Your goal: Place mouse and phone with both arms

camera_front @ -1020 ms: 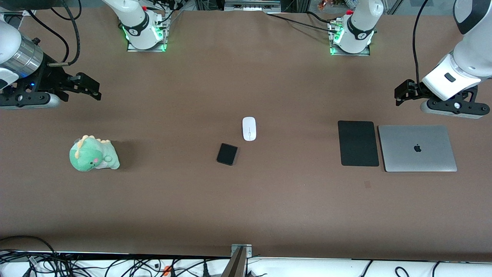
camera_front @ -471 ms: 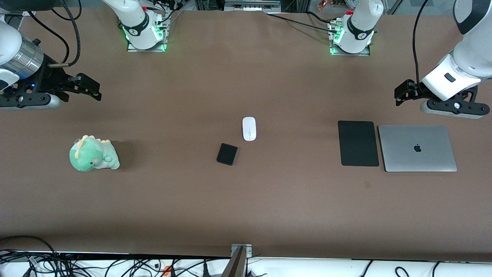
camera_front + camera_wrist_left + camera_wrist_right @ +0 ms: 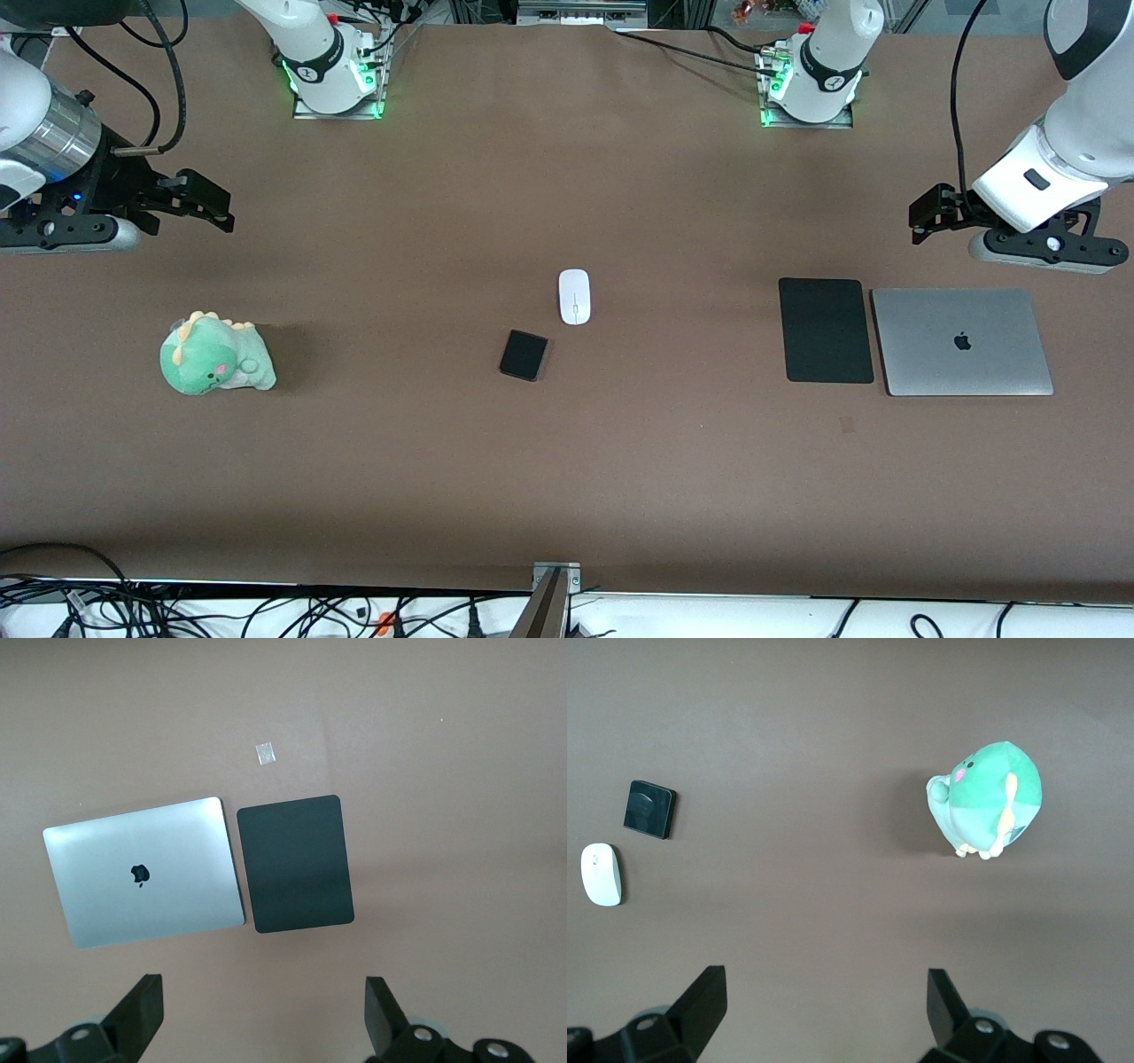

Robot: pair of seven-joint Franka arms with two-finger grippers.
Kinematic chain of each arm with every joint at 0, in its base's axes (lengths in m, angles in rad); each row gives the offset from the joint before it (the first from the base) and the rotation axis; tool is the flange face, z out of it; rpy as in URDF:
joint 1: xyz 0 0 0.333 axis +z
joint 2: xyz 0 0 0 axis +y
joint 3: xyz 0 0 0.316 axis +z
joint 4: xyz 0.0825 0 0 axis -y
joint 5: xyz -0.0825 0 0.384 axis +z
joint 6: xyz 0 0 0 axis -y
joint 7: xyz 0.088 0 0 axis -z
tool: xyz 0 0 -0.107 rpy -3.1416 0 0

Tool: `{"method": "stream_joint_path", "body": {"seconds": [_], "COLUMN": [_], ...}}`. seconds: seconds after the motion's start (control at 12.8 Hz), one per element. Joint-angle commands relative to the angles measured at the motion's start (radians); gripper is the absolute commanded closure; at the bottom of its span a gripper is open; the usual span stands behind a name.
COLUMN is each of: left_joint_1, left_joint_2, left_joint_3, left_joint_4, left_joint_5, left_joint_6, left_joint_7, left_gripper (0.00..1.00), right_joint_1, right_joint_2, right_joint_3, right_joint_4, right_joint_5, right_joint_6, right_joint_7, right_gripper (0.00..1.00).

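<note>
My left hand (image 3: 259, 1019) and right hand (image 3: 824, 1014) hung spread and empty; mouse (image 3: 574, 296) and phone (image 3: 524, 354) lay unobstructed mid-bench, between plush dinosaur (image 3: 215, 354) and mouse pad (image 3: 826, 330) beside laptop (image 3: 962, 342)

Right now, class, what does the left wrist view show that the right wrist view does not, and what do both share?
Left wrist only: the closed laptop beside the mouse pad, a small tape mark, the open left hand. Right wrist only: the mouse, the phone, the green plush dinosaur, the open right hand. Both share the brown table.
</note>
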Motion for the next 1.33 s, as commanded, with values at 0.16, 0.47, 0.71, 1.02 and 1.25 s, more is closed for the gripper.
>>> {"method": "stream_joint_path", "body": {"seconds": [0.16,0.47,0.71,1.02,1.25], "left_joint_1": [-0.001,-0.006,-0.032,-0.176,-0.317], "left_joint_2": [0.029,0.118,0.198,0.276,0.397], "left_joint_3": [-0.007,-0.041,-0.095,-0.15,-0.15], "left_joint_4": [0.009,0.021,0.023,0.041,0.092], "left_joint_5": [-0.047,-0.174,-0.248,-0.244,-0.234], "left_joint_6": [-0.034,-0.031,-0.025,0.159,0.341], "left_joint_7": [-0.024,-0.041,-0.133,-0.451,-0.711], "left_gripper": [0.0,0.0,0.0,0.0,0.0], "right_joint_1": [-0.004,-0.004,-0.004,-0.002,-0.002], "right_joint_2": [-0.002,0.0,0.013,0.017,0.017], "right_joint_3": [0.004,0.004,0.004,0.006,0.006], "right_joint_4": [0.003,0.003,0.003,0.003,0.001], "right_joint_5": [0.001,0.001,0.002,0.002,0.004], "right_joint_6": [-0.006,0.001,0.001,0.004,0.004], "right_joint_7": [-0.012,-0.012,-0.017,-0.017,-0.017], "right_gripper": [0.0,0.0,0.0,0.0,0.0]}}
